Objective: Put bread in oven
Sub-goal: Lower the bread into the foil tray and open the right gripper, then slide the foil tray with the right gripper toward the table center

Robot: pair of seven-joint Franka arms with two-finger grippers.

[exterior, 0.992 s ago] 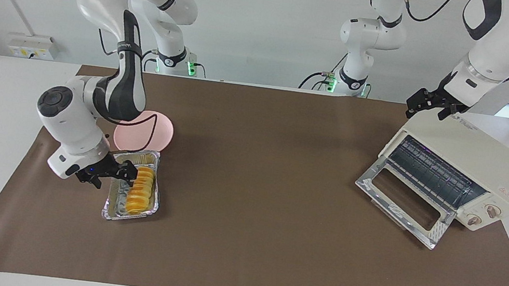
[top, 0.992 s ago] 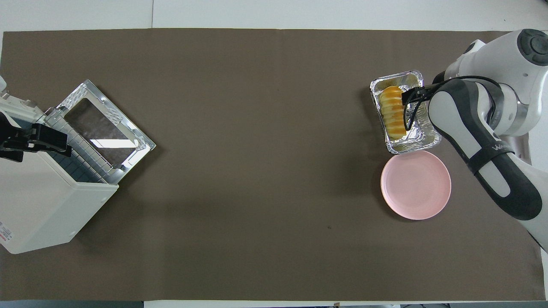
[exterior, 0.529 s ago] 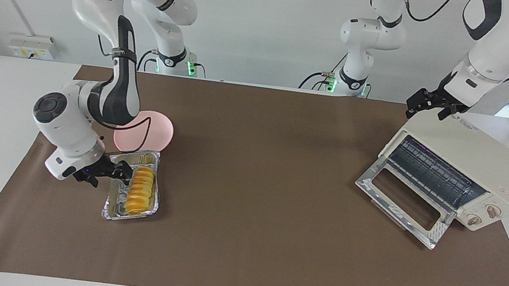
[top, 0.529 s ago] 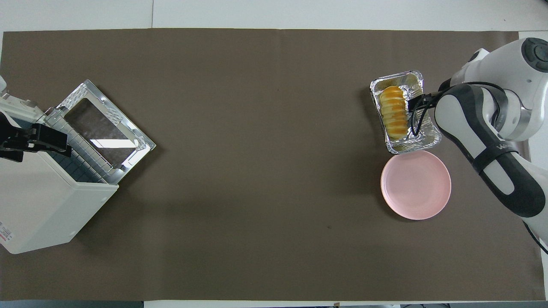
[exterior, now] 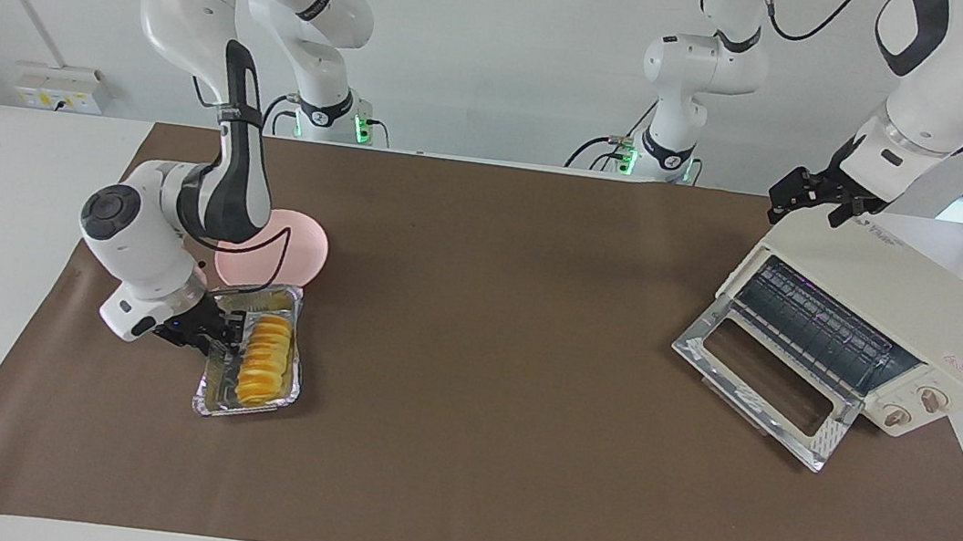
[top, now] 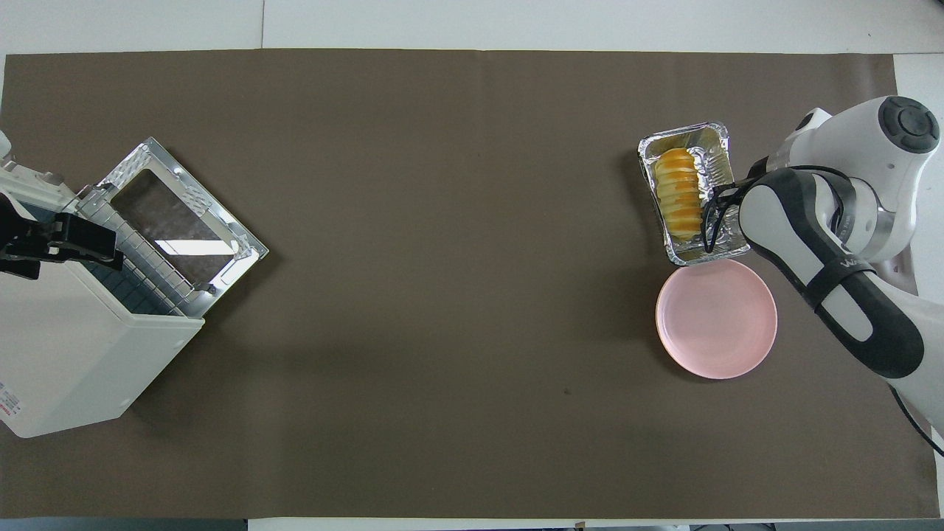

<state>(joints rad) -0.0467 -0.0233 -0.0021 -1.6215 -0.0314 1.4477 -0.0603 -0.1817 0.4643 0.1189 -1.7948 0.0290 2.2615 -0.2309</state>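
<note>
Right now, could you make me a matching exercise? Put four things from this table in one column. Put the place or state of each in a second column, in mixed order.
Column one
1. bread
2. plate
3. door
4. left end effector

Column two
a. pink, beside the tray, nearer to the robots than it
b. open, over the top of the oven
c. lying in the tray
d. folded down, open

Pairs: 1-c, 2-a, 3-d, 4-b
</note>
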